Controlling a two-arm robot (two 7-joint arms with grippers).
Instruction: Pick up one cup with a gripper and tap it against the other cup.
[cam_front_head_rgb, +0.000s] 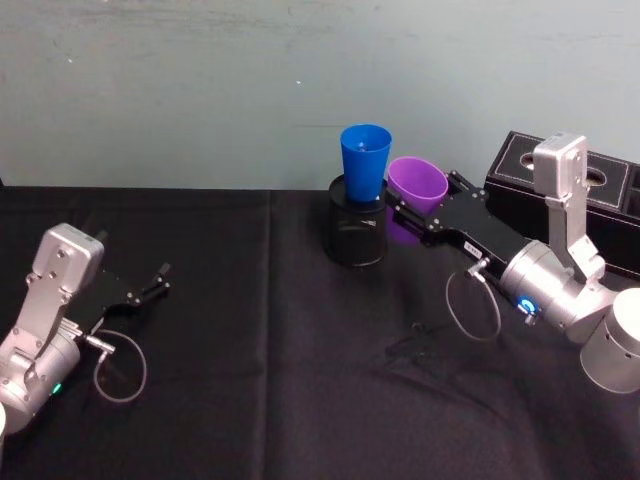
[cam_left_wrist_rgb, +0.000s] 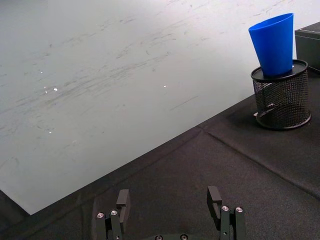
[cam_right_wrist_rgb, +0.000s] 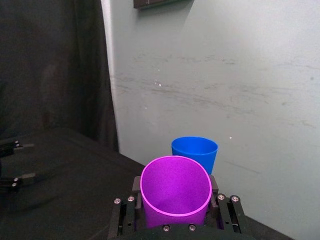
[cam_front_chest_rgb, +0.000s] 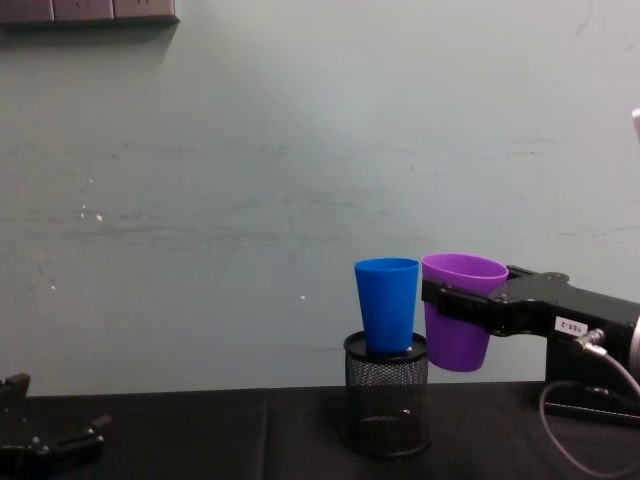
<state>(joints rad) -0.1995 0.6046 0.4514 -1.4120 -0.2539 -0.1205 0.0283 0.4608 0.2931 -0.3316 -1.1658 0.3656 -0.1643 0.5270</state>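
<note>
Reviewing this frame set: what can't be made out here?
Contact: chest view puts the purple cup beside the blue cup; touching or apart, cannot tell.
Blue cup's underside: resting on the mesh holder, head and chest views.
Right gripper: far finger behind the purple cup, chest view.
Left gripper, open, parked left: arm cut by head view's edge.

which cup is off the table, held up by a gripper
The purple cup: the right gripper holds it in the air beside the blue cup, which stands on the black mesh holder.
</note>
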